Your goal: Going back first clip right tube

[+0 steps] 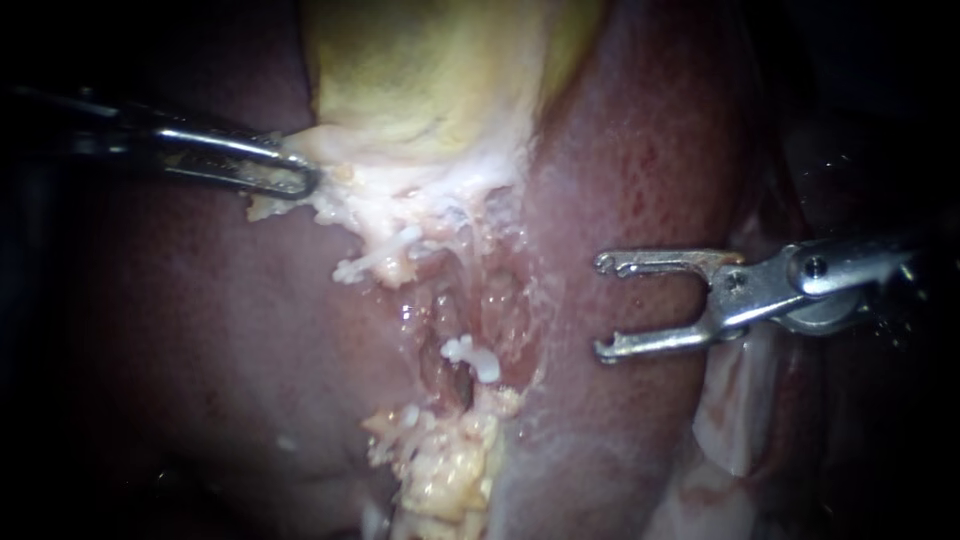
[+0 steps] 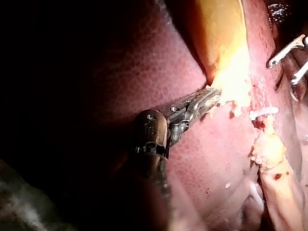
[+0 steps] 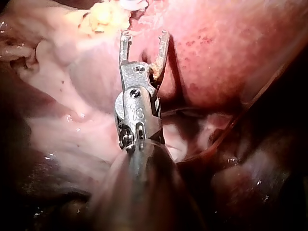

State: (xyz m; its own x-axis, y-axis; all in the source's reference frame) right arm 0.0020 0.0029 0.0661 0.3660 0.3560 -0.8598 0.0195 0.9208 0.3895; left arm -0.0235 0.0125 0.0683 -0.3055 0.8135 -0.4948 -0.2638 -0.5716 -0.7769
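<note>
The left instrument has its end effector clamped on the pale lower edge of the gallbladder. The right instrument hangs over the liver, its end effector wide and empty. In the raw cleft, the upper clip lies below the left instrument. The lower clip lies apart from the right instrument's tips.

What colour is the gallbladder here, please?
Yellowish green; the gallbladder shows best in the endoscope view.

Surgical bench setup, likely — liver, yellow gallbladder lit close-up; left instrument, right instrument, slim steel; darkness around.
</note>
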